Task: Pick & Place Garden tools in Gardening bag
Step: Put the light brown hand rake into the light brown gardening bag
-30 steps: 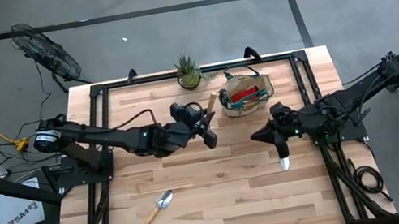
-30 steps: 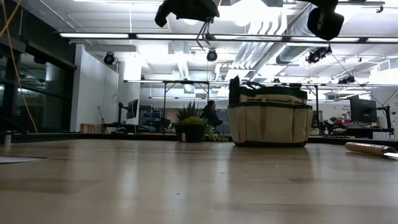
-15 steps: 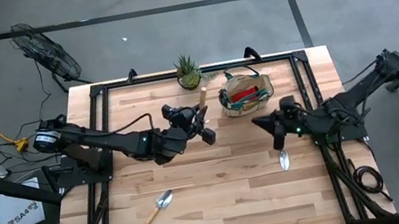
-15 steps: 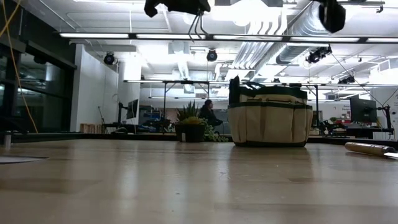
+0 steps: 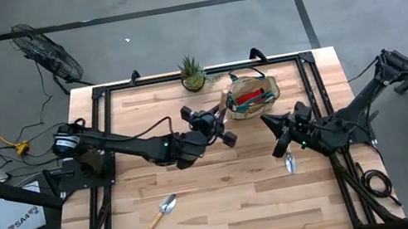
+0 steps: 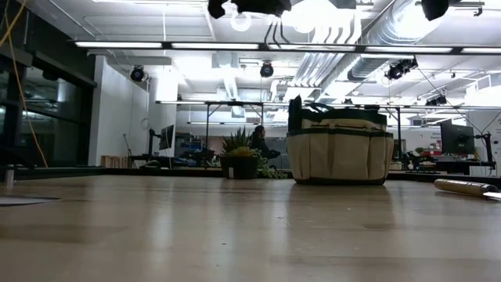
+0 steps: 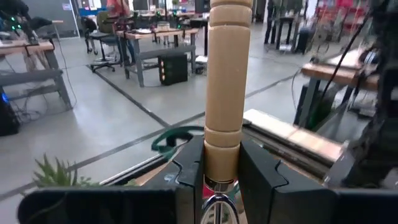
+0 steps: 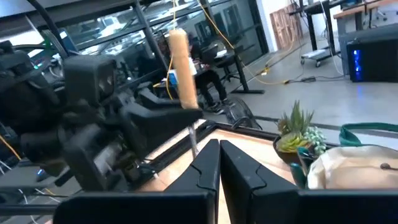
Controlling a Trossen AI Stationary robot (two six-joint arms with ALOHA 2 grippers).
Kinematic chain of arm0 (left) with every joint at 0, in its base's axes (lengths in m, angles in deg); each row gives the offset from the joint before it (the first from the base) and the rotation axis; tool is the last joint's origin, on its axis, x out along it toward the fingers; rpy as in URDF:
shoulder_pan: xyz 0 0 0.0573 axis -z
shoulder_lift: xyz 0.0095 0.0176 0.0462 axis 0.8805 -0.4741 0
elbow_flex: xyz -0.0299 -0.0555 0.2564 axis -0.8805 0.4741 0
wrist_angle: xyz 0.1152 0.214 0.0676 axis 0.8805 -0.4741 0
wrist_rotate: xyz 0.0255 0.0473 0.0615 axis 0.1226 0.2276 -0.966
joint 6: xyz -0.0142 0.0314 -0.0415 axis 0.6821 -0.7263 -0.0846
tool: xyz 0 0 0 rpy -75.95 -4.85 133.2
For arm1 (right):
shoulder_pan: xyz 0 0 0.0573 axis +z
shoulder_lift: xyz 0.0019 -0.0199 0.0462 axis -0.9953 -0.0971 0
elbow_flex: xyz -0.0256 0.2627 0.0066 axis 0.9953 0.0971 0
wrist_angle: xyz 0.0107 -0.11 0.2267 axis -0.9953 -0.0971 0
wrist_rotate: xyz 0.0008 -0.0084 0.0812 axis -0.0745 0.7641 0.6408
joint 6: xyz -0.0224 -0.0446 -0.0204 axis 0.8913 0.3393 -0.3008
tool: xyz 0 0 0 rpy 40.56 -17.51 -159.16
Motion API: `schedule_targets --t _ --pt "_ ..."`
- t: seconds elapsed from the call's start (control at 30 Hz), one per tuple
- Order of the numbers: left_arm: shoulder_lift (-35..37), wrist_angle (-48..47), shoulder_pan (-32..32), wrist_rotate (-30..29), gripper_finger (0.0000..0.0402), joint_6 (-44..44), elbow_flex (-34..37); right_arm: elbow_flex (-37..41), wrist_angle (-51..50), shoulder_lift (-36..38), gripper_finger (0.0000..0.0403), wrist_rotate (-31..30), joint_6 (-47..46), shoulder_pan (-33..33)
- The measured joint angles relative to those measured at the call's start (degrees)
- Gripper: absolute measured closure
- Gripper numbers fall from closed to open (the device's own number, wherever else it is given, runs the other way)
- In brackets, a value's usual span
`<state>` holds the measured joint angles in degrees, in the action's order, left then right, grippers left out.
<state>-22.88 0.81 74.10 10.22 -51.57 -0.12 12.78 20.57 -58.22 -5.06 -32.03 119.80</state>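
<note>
Upright, wooden handle (image 7: 228, 87) between left claw (image 7: 225, 171) fingers

Overhead view straight down, table-level view across, both sharing the gardening bag (image 5: 250, 95), wrist views close.

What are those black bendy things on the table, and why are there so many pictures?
They are two robot arms with pinching fingers. One camera looks down from above, one sits low on the table, and one rides on each wrist. The left gripper pinches a wooden-handled tool near the tan bag, which already has tools inside. The right gripper is shut and holds nothing. On the table lie a trowel, another tool, and a spiky plant.
</note>
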Motion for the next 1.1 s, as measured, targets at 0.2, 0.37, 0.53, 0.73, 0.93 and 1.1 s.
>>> schedule_targets --t 0.2,0.37,0.53,0.73,0.93,1.1 --pt "-3.72 -0.45 0.00 -1.35 0.0339 -3.10 -4.02 0.00 2.87 -0.55 0.0400 0.96 4.56 0.31" --pt "-5.81 -0.46 -0.02 -2.57 0.0339 -5.06 -6.40 0.00 3.76 -0.55 0.0398 -0.35 6.11 0.16" --pt "-8.60 -0.51 -0.02 -2.95 0.0339 -9.39 -9.96 0.00 3.75 -0.55 0.0360 0.12 6.97 -0.22" --pt "-10.85 -0.29 -0.02 -3.52 0.0339 -12.62 -13.49 0.00 3.77 -0.55 0.0264 -0.08 5.15 -0.22" --pt "-10.94 -0.42 -0.04 -4.86 0.0339 -14.84 -13.73 0.00 4.54 -0.55 0.0189 0.23 2.10 -1.14" --pt "-11.77 0.43 -0.04 -3.76 0.0339 -16.27 -13.84 0.00 8.55 -0.55 0.0175 5.97 3.32 -4.51"
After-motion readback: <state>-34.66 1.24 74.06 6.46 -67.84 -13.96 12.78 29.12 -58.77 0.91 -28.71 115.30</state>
